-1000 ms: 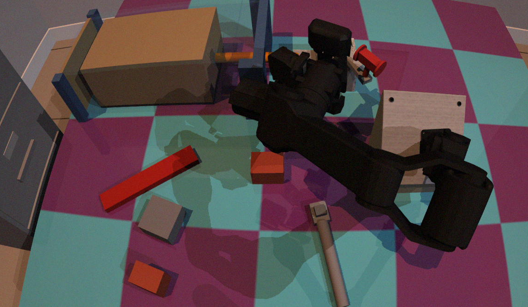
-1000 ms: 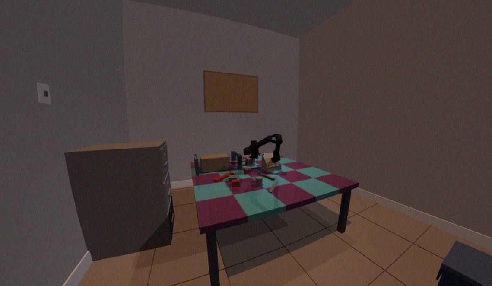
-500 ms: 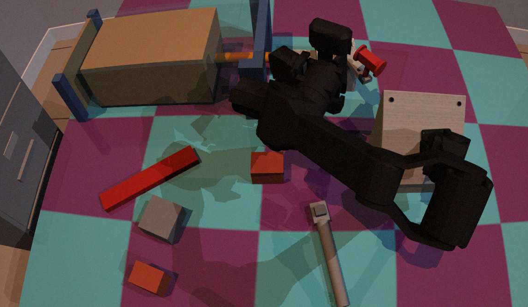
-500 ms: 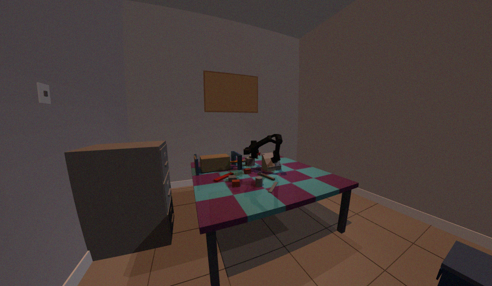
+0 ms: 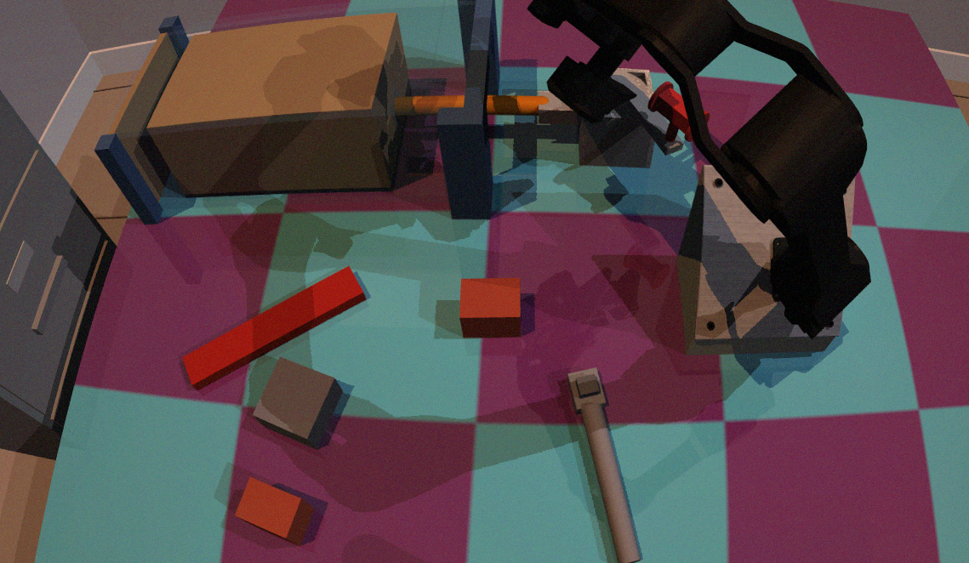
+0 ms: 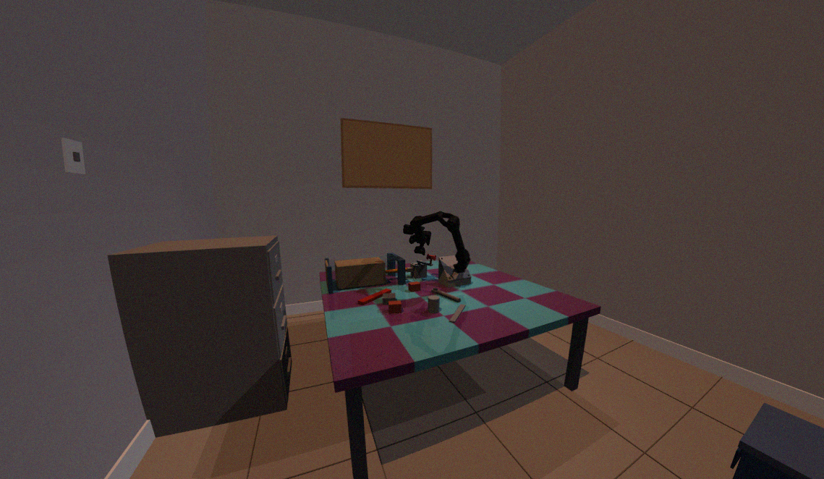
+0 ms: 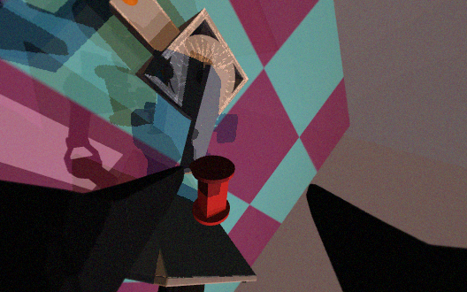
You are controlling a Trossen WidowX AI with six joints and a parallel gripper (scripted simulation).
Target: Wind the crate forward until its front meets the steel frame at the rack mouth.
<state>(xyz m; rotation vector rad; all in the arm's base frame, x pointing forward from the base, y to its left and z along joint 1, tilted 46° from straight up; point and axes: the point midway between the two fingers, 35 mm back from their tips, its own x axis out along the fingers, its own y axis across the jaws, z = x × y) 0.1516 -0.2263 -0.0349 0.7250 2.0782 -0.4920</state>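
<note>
The brown crate (image 5: 270, 105) (image 6: 359, 272) sits flat in the cubby at the back left. A gap shows between its front and the blue steel frame (image 5: 466, 146). An orange strap (image 5: 505, 105) runs from the crate through the frame to the grey winch (image 5: 617, 139) (image 7: 195, 66). The winch handle sits in the top of the winch; its grey arm (image 7: 205, 115) ends in a red knob (image 5: 673, 110) (image 7: 212, 190). My gripper (image 5: 578, 90) (image 6: 419, 237) (image 7: 244, 180) is open and empty, raised above the winch. The knob lies below, by the left finger in the wrist view.
On the bench lie a long red bar (image 5: 274, 325), an orange block (image 5: 489, 306), a grey-brown block (image 5: 296, 400), another orange block (image 5: 272, 508) and a grey rod with a square head (image 5: 603, 454). The arm's grey base block (image 5: 726, 279) stands right. A grey cabinet (image 6: 200, 321) stands left of the table.
</note>
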